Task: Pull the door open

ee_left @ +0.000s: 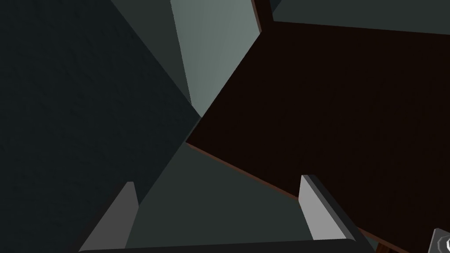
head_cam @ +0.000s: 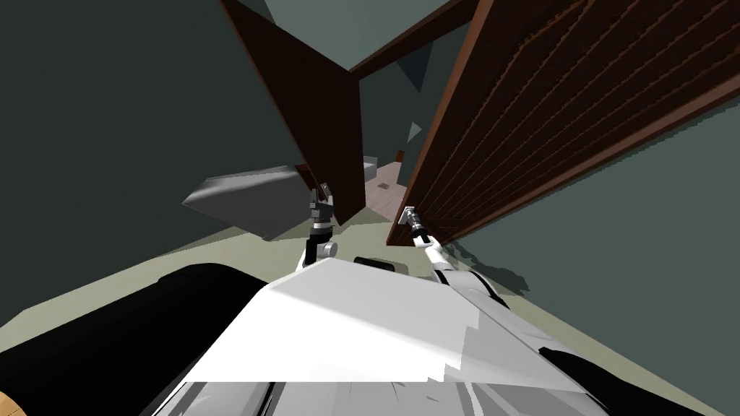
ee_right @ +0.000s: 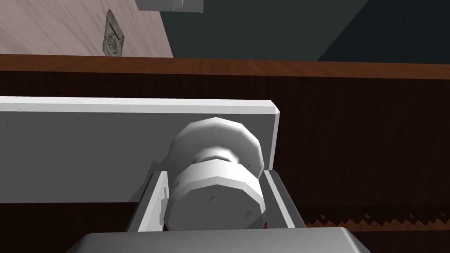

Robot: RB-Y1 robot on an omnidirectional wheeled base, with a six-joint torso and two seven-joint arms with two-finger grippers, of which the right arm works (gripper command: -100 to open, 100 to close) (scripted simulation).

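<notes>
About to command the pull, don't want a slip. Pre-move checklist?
1. Right gripper shut on knob: ok, fingers press both sides.
2. Knob seated deep between the fingers: ok.
3. Door ajar: ok, floor shows past its edge.
4. Left gripper open, holding nothing: ok.
5. Left gripper out of the door's swing: cannot tell; it hangs close to a dark brown panel.
</notes>
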